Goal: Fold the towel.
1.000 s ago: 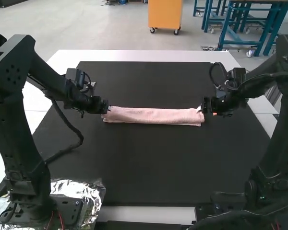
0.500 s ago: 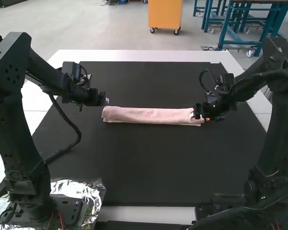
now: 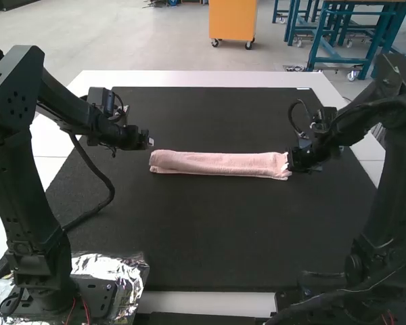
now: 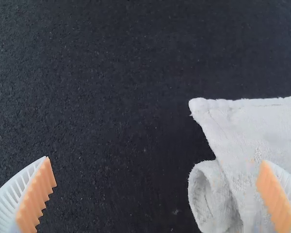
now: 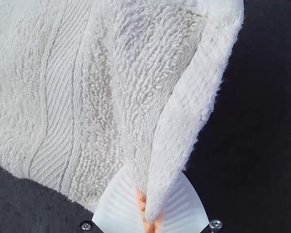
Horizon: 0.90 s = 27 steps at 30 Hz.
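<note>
The towel (image 3: pixel 220 163) lies as a long, folded strip on the black mat (image 3: pixel 223 230). The left gripper (image 3: pixel 150 142) — released, jaws wide apart — is near the strip's left end. The right gripper (image 3: pixel 292 162) is clenched on the opposite end, grasping a pinched fold.

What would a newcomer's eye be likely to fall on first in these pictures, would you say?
Probably the pink towel, a long narrow strip lying across the black mat. Next, the right end effector, pinching the towel's end at the high view's right, and the left end effector, open near its other end.
</note>
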Each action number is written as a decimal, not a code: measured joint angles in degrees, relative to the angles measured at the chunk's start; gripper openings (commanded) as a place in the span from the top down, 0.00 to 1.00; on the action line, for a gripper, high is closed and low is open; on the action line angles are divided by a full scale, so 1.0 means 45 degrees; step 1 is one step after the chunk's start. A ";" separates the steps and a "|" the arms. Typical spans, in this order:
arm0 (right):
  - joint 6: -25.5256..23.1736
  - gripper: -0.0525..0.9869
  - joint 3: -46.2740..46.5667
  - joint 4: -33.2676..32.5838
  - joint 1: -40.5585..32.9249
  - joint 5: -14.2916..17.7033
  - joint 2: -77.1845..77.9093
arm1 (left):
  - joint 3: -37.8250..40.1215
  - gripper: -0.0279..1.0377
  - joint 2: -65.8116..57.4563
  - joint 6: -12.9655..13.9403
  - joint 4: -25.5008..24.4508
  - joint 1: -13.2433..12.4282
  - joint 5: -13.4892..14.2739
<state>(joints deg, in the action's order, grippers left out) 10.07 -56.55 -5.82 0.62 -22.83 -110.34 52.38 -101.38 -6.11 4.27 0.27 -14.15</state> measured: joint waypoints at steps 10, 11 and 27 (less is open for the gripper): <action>-0.0141 0.97 -0.0539 -0.0340 0.0457 -0.0078 0.2254 | 0.0005 0.06 -0.0005 0.0000 0.0413 0.0000 0.0005; -0.0199 0.97 -0.0593 -0.0335 0.0199 -0.0078 0.2268 | 0.0005 0.06 0.0000 -0.0005 0.0413 0.0000 0.0005; -0.1710 0.97 -0.1962 0.0806 -0.5629 -0.0015 0.0831 | 0.0005 0.06 0.0000 0.0000 0.0529 0.0000 0.0005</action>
<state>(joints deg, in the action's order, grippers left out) 2.37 -65.39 -2.20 -24.71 -22.90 -106.61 52.40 -101.38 -6.11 6.66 0.27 -14.13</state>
